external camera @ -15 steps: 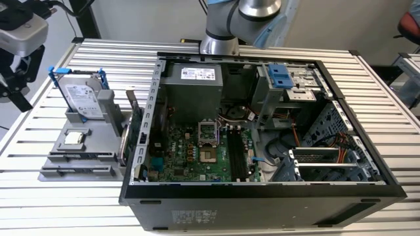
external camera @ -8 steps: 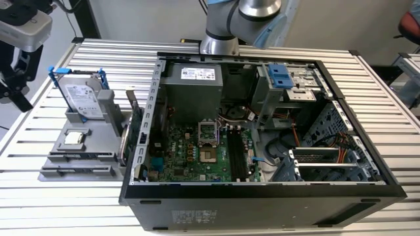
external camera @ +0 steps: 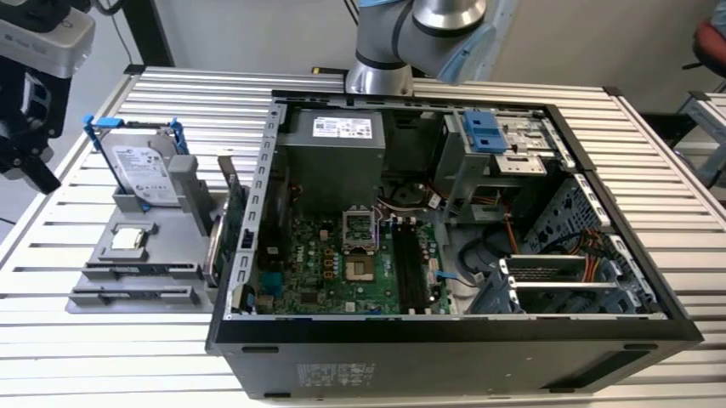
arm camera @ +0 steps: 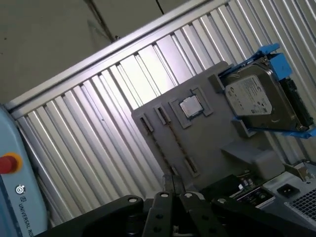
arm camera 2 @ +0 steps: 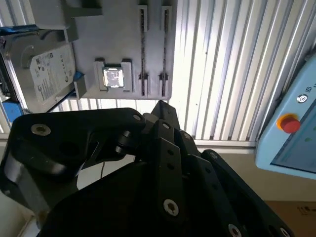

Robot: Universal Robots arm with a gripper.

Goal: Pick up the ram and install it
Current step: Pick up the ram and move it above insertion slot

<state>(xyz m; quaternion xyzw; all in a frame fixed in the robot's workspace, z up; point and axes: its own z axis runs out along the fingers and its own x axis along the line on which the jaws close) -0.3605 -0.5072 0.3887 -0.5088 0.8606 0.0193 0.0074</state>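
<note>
Currently, black gripper point(arm camera: 173, 181) held pressed together, empty, above gray fixture plate point(arm camera: 207, 143). Thin dark ram stick point(arm camera: 177, 143) apparently seated edge-on in fixture slot. Jaws best spread and aligned across stick's thin faces.

Hard drive point(external camera: 145, 174): white printed label on its face, print too fine to make out in the exterior view or in both wrist views. Power supply point(external camera: 342, 127): white sticker, illegible. Case wall point(external camera: 335, 374): grey label, illegible. Teach pendant point(arm camera: 19, 207): dark lettering and a round symbol beside its red button point(arm camera: 6, 163).
</note>
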